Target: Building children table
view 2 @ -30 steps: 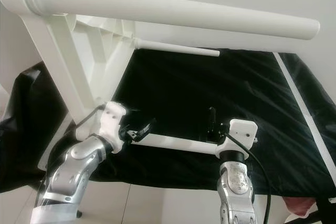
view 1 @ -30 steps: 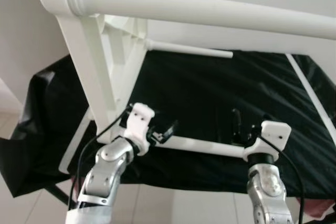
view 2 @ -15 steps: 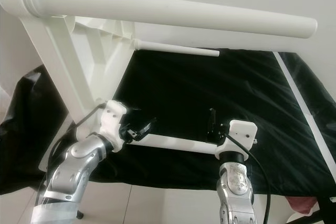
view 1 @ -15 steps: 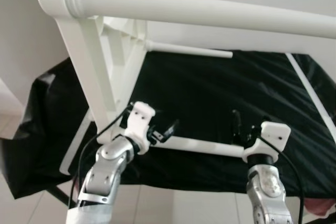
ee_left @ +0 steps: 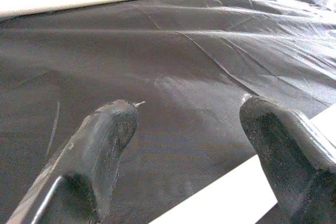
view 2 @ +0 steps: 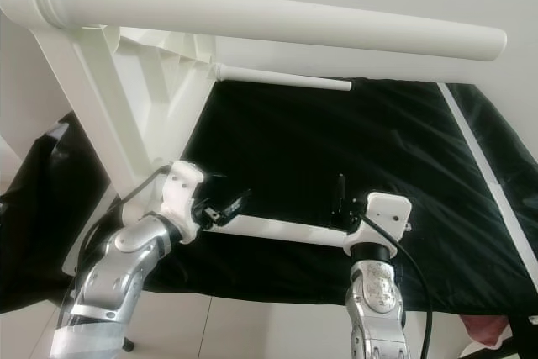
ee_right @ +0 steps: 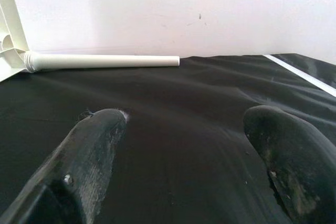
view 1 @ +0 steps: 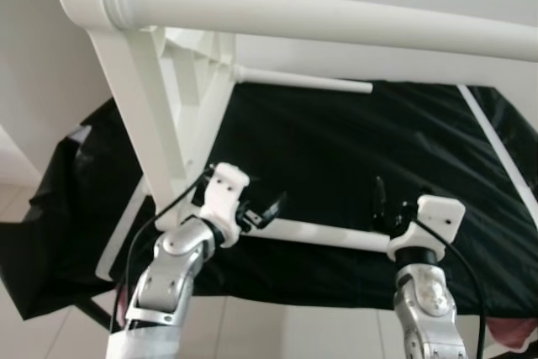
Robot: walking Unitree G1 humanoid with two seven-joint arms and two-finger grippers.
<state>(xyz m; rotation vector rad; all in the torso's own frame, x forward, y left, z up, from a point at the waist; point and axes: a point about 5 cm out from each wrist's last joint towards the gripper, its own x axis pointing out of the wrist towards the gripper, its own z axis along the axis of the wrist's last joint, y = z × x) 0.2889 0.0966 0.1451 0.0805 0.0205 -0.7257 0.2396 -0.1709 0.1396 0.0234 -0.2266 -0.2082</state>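
A: Left end effector [view 1: 267, 208] and right end effector [view 1: 380, 204], both released, flank an attached leg [view 1: 324, 235], lower centre.

B: Step?

A: Apparently paused by that leg. The table frame [view 1: 160, 115], upper left, is cropped; contact unclear.

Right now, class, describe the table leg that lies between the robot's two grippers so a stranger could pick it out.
Start at the black sheet beneath the white table frame. Along its near edge lies a white leg, spanning from the left gripper to the right gripper. Like the other legs, it is attached to the frame.
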